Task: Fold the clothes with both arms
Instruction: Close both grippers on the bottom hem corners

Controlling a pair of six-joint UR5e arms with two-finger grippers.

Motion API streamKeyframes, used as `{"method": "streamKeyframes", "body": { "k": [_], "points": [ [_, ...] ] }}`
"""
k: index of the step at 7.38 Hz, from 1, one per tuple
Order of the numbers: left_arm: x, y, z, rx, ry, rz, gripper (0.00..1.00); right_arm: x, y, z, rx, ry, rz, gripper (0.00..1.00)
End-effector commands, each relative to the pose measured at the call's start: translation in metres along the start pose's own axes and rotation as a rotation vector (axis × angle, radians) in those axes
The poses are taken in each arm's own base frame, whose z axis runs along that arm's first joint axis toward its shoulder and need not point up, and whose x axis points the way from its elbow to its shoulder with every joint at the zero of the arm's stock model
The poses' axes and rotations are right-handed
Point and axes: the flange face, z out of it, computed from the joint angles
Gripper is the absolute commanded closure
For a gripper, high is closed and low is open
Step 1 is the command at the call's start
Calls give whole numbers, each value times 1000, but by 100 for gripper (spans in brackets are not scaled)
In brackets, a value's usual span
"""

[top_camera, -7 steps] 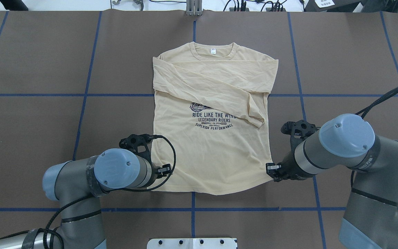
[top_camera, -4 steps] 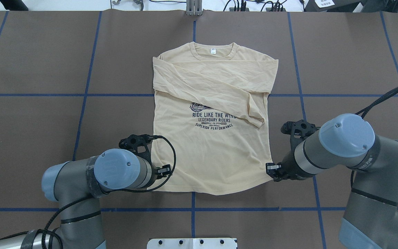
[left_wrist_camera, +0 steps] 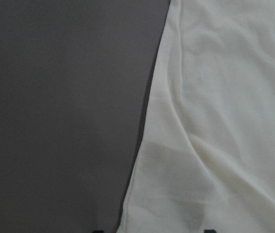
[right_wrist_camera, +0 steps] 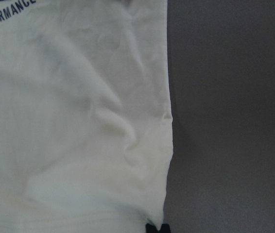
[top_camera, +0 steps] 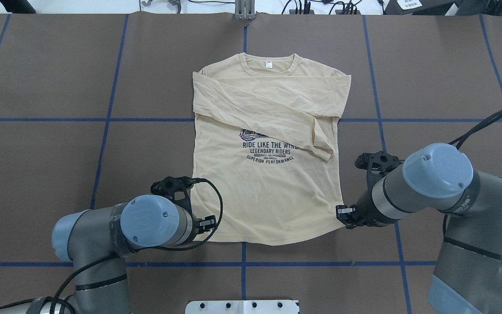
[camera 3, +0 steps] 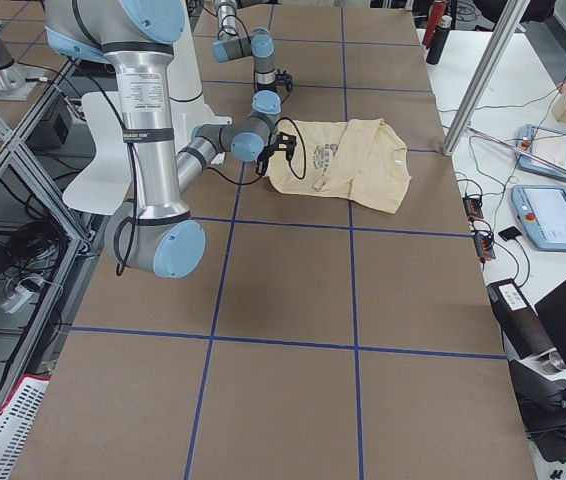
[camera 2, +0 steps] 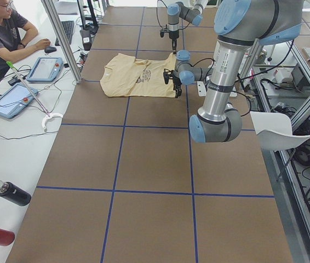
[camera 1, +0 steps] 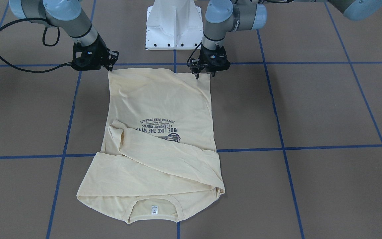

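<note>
The cream long-sleeved T-shirt (top_camera: 268,187) lies flat mid-table, sleeves crossed over the chest, hem on the robot's near side. I've a gripper at each hem corner for the fold: the right gripper (right_wrist_camera: 157,227) looks clenched on fabric, while the left gripper (camera 1: 205,75) is spread astride the edge. Both wrist views crop the fingertips.
</note>
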Motion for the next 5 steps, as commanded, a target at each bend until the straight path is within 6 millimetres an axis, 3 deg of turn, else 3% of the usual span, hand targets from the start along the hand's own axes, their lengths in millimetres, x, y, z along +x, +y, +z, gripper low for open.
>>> {"method": "streamKeyframes", "body": {
  "k": [1,4,5],
  "points": [
    [-1,0,3,0,-7,0,25,0,0,0,0,0,0,100],
    [-2,0,6,0,-13,-1,25,3,-3,0,4,5,7,100],
    [-2,0,6,0,-15,-1,29,4,-5,-2,8,4,9,100]
  ]
}}
